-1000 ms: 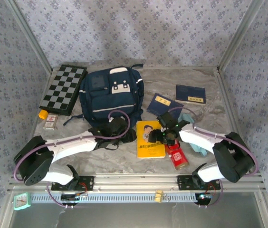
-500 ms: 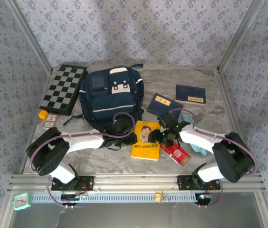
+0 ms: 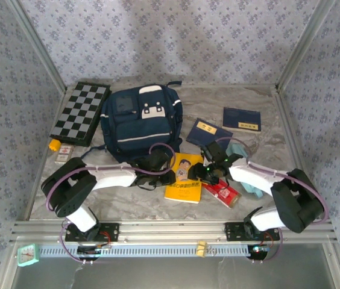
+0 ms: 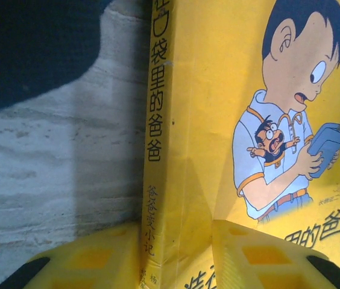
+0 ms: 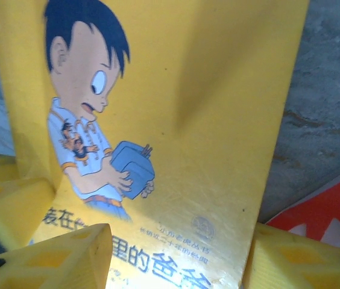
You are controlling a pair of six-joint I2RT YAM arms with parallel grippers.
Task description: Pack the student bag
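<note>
The student bag (image 3: 140, 123) lay flat on the bench (image 3: 128, 208), toward the back and a little left of the middle, with its top pointing to the far wall. It was soft fabric, so I judge it would sag and fold when you lifted it, and its mouth would fall shut unless one arm kept it open. It looked light and not fragile. The top loop (image 3: 173, 83) or the edge of the opening seemed the best places to take hold, because the flat front panel gives the fingers nothing to pinch. I could read no writing on its white patches.

Just beside the bag's near right corner was the yellow book (image 3: 184, 180), and both of your arms met at it. Your left end effector (image 4: 176, 241) was about half open, with one finger on each side of the book's spine. Your right end effector (image 5: 182, 241) was also partly open, across the right edge of the cover. I cannot tell if either one really pinched the book.

The spine read 口袋里的爸爸 and below it 爸爸变小记. The cover showed a cartoon boy with a tiny man in his shirt pocket.

A red packet (image 3: 224, 194) lay beside the book, two navy booklets (image 3: 208, 131) lay further back, and a chessboard (image 3: 81, 112) lay left of the bag. Their labels were too small to read.
</note>
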